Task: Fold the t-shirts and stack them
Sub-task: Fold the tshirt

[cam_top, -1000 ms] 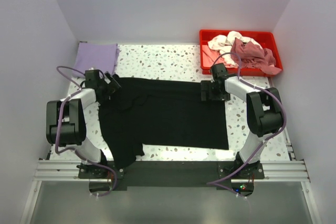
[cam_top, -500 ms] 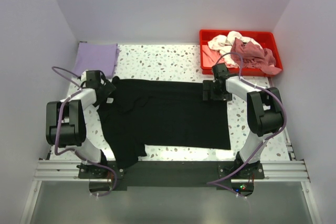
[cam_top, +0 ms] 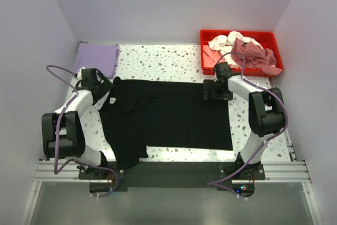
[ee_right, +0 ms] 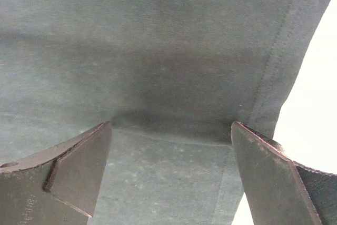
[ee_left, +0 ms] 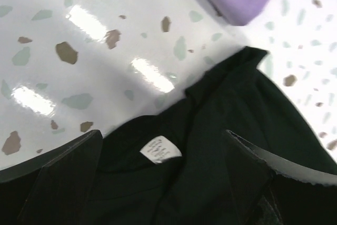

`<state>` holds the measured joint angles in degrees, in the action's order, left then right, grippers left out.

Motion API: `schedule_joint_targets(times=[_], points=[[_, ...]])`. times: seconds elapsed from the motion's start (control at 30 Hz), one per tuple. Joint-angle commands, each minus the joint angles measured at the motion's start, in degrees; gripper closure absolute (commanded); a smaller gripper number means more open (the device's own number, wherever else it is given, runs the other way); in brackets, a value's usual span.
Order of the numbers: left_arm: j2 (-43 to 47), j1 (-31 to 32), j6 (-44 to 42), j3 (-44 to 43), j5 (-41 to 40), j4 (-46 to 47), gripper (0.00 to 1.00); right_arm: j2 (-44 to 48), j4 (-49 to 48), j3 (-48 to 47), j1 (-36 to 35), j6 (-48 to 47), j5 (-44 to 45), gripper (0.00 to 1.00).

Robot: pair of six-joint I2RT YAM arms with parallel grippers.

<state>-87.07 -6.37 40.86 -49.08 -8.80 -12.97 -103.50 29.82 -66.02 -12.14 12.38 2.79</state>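
since the left arm's elbow has swung out toward the wall, you'll find the left gripper [cam_top: 105,86] slightly further back and left than a second ago. its fingers are spread apart over the collar of the large black soft-knit t-shirt [cam_top: 168,117]. that shirt lies flat across the speckled terrazzo table [cam_top: 168,61], its right hem now drawn a touch further right. the right gripper [cam_top: 208,92] sits on the far right corner, fingers wide apart over the stitched hem. you have one black shirt, one folded lavender t-shirt [cam_top: 96,57] at far left, and one red plastic tray [cam_top: 237,35]. the tray holds what looks like three crumpled shirts, white [cam_top: 224,41], dusty-rose [cam_top: 253,54] and pale pink [cam_top: 209,55]. a small white label [ee_left: 160,149] shows inside the collar.
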Motion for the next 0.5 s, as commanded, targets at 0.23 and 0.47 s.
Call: schedule_joint_targets(times=[0.23,0.47], points=[[-4.1,-0.4,-0.3,-4.7,16.2,9.5,0.0,4.7,0.1,-2.4,0.2,-0.8,-3.8,0.01],[-13.9,0.5,-0.1,-9.3,22.5,14.3,0.0,2.7,0.2,-2.7,0.3,-0.7,-3.0,0.01]])
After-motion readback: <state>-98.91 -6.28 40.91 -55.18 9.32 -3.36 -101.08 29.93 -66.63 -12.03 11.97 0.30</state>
